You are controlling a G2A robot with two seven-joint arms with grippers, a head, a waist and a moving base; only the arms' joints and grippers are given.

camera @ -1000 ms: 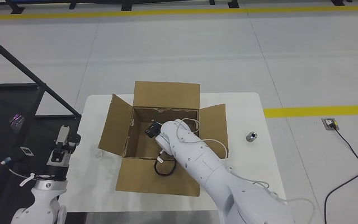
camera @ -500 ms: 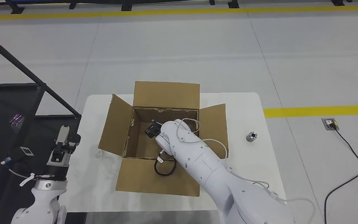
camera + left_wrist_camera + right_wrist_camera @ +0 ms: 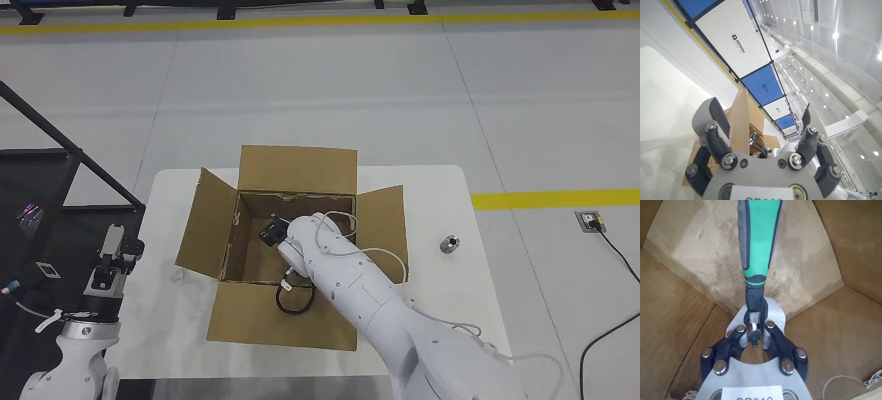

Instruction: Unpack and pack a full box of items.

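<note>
I have my right tool (image 3: 755,316) down inside the open cardboard box (image 3: 297,170), jaws clamped tight on the metal head of a green-and-grey-handled ratchet wrench; the box sits in the middle of the worktop (image 3: 430,190). My left tool (image 3: 761,110) hangs beside the worktop's left edge, jaws spread wide and holding nothing; a small metal cylinder (image 3: 449,243) stands apart, right of the box.

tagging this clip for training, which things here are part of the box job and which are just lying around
Part of the job:
open brown cardboard box
green-and-grey-handled tool, held inside it by the right gripper
small silver metal cylinder on the white table, likely unpacked

Just lying about:
grey floor socket with black cable
black metal frame left of the table
</note>
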